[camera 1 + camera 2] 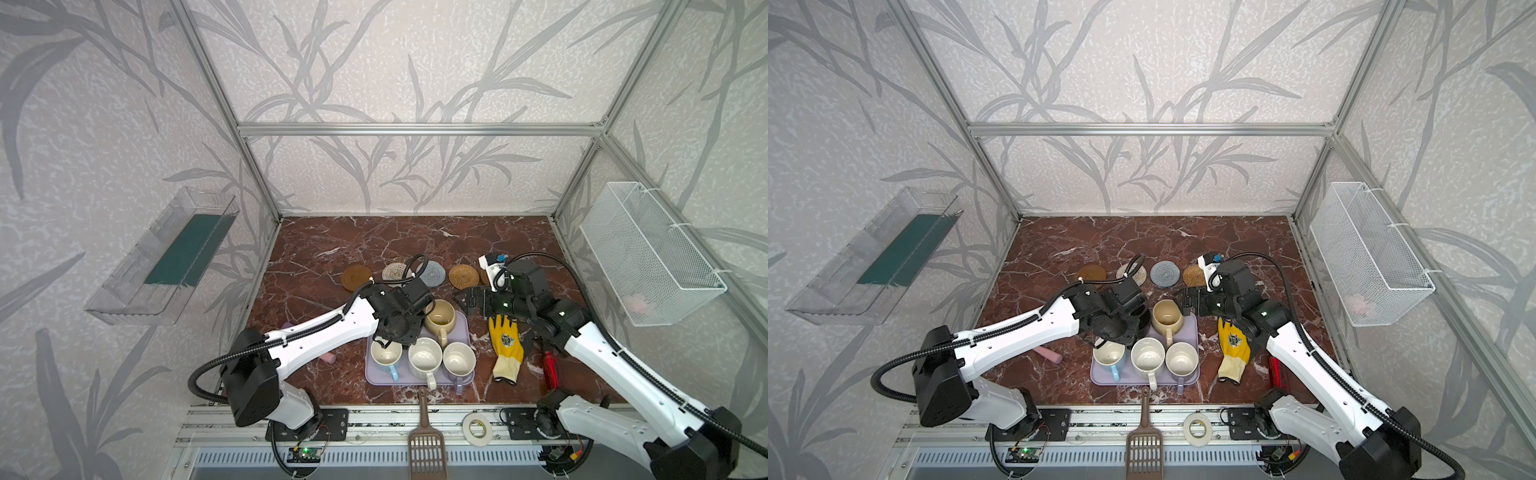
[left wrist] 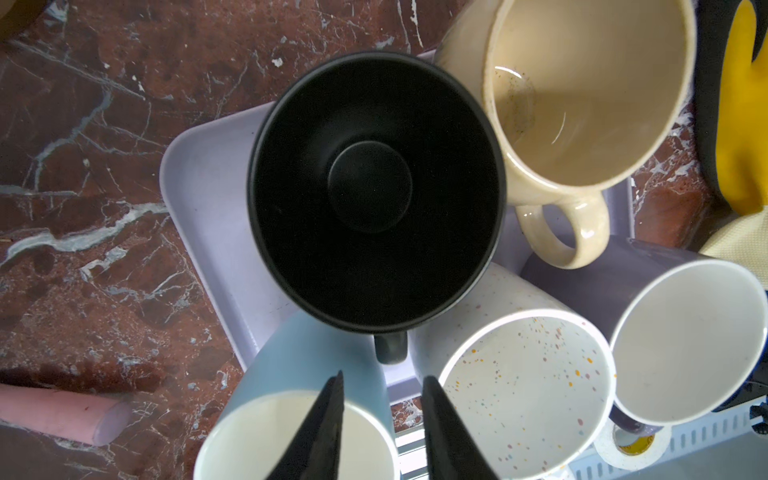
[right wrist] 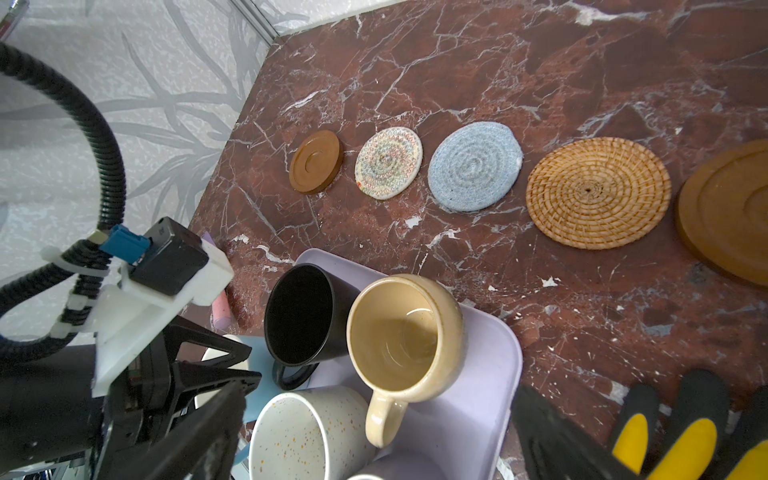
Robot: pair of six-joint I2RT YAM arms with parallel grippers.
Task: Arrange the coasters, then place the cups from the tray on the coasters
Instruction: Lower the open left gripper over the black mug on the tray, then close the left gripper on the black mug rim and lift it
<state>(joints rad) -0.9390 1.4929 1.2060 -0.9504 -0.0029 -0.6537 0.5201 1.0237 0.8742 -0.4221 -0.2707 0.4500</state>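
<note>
All five mugs stood on the lavender tray [image 2: 208, 178], mid-table: black mug [image 2: 374, 187] and beige mug [image 2: 582, 95] far, light blue mug [image 1: 386, 353], speckled white mug [image 1: 424, 359] and lavender-grey mug [image 1: 459, 359] near. The coasters [image 3: 475, 166] lay in a row beyond the tray. The left gripper [image 2: 384, 376] hung just by the black mug's handle, jaws narrowly apart, clamping nothing. The right gripper [image 1: 465, 300] hovered right of the beige mug, jaws wide apart.

Black mug [image 2: 374, 187] hemmed by beige mug [image 2: 582, 124], blue mug [image 2: 307, 353]; bare table [image 3: 457, 249] between tray [image 3: 490, 374] and coasters [image 3: 473, 166]; glove [image 1: 505, 345] beside tray.
</note>
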